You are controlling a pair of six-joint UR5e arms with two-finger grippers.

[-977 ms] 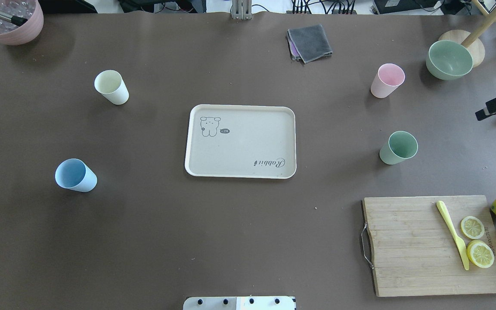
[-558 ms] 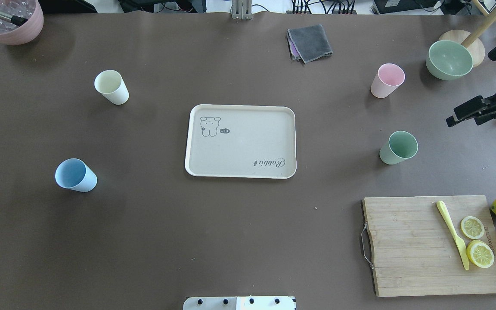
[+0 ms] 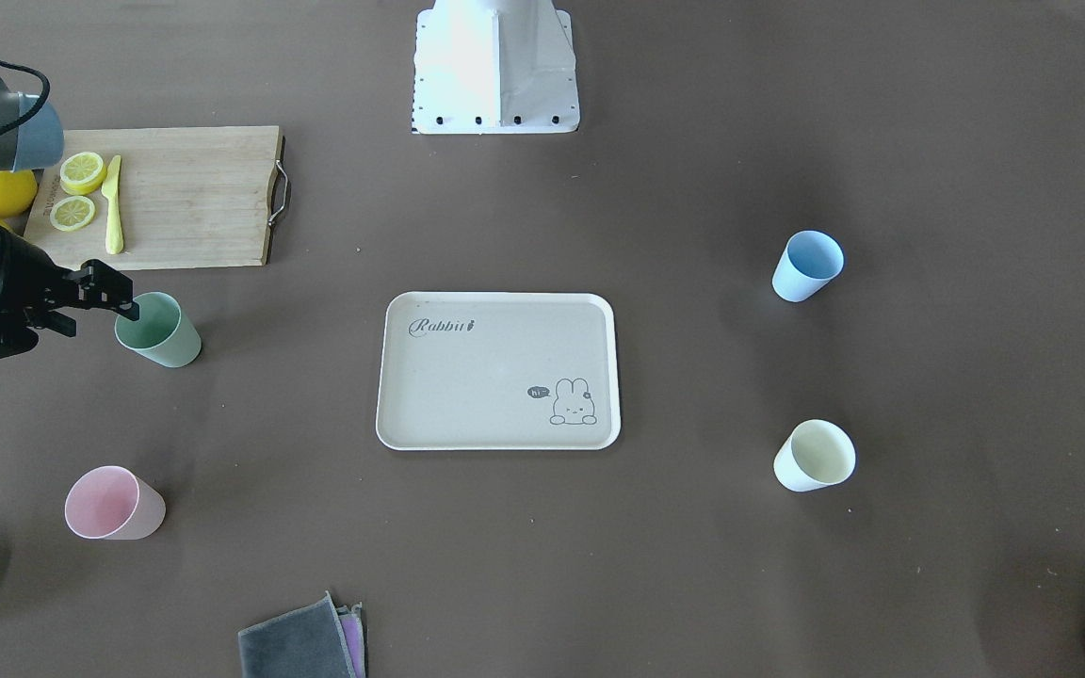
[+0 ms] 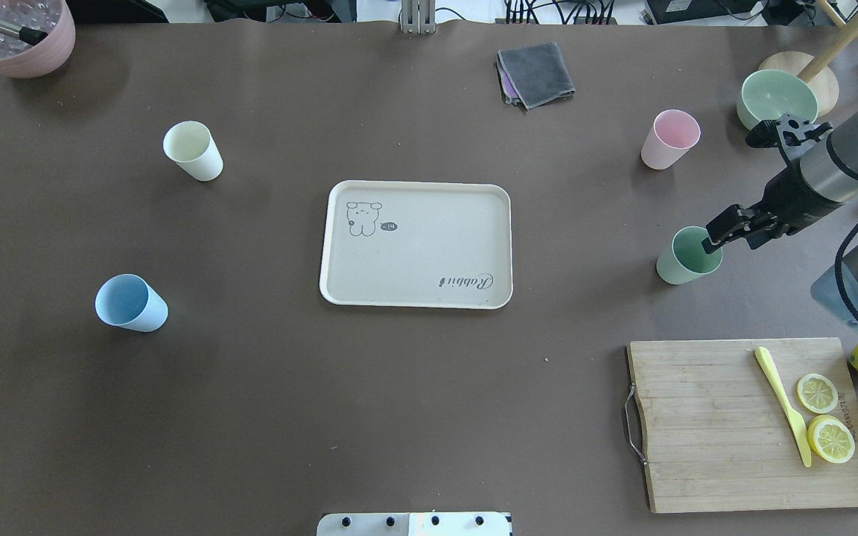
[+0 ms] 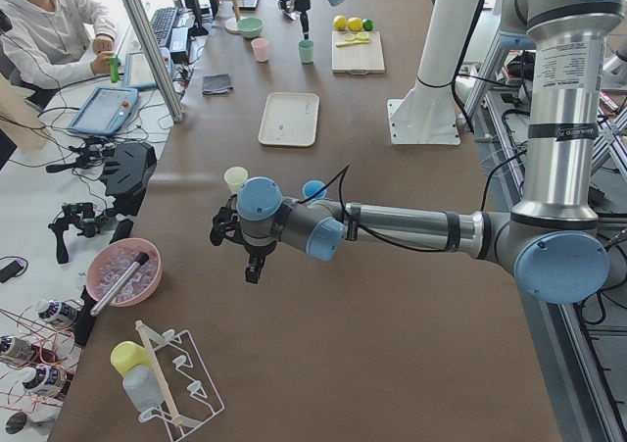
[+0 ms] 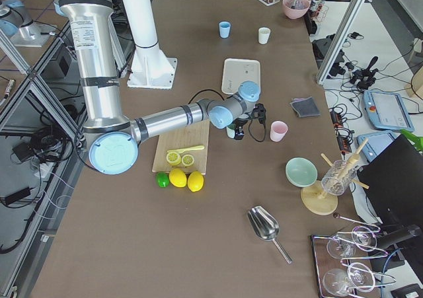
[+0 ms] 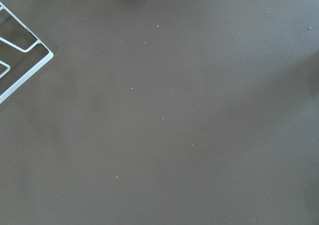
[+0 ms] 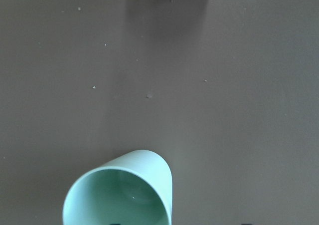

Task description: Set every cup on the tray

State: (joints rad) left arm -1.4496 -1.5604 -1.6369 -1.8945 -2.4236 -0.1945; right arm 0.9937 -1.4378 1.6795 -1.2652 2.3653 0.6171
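The beige Rabbit tray (image 4: 414,253) lies at the table's middle with nothing on it. Four cups stand upright on the table around it: sage green (image 4: 686,257), pink (image 4: 669,138), light blue (image 4: 129,303) and cream (image 4: 192,151). My right gripper (image 4: 731,237) is open above the green cup's right rim. In the right wrist view the green cup (image 8: 119,190) sits at the bottom edge, one fingertip over its inside and the other outside its wall. My left gripper (image 5: 245,251) hovers over bare table near the blue and cream cups; it is open.
A wooden cutting board (image 4: 727,432) with lemon slices and a yellow knife lies at the front right, whole lemons beside it. A sage-green bowl (image 4: 775,100), a folded grey cloth (image 4: 535,73) and a mauve pot (image 4: 16,37) stand along the far edge.
My right arm has come in from the right edge and moved left and down, bringing the gripper to the green cup. The cups and tray have not moved.
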